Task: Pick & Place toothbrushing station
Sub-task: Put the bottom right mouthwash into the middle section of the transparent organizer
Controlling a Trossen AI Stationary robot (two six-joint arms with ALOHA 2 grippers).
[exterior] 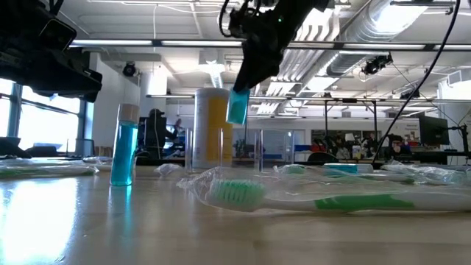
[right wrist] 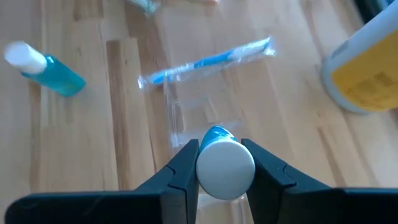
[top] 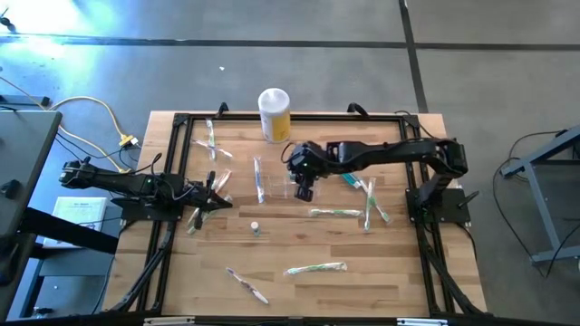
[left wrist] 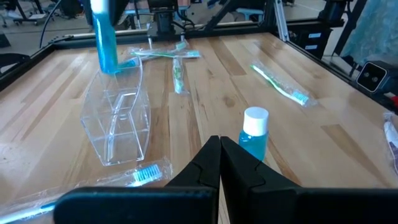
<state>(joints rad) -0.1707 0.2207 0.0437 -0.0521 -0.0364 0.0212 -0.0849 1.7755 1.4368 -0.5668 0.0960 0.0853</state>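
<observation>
Wooden table (top: 381, 263) in a wide workshop | right gripper (right wrist: 225, 163) hangs directly above the clear holder (left wrist: 118, 124), fingers clamped on a white-capped blue tube (exterior: 237, 107) | second blue tube (left wrist: 254, 134) stands near the holder | left gripper (left wrist: 219, 163), fingers pressed together, waits beside the holder | wrapped toothbrushes (top: 316, 268) lie scattered around the holder

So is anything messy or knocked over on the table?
A bit messy. The wrapped toothbrushes lie scattered flat across the table instead of in the clear holder. Nothing looks spilled or broken. The right gripper holds a small blue bottle above the holder; another bottle stands upright.
</observation>
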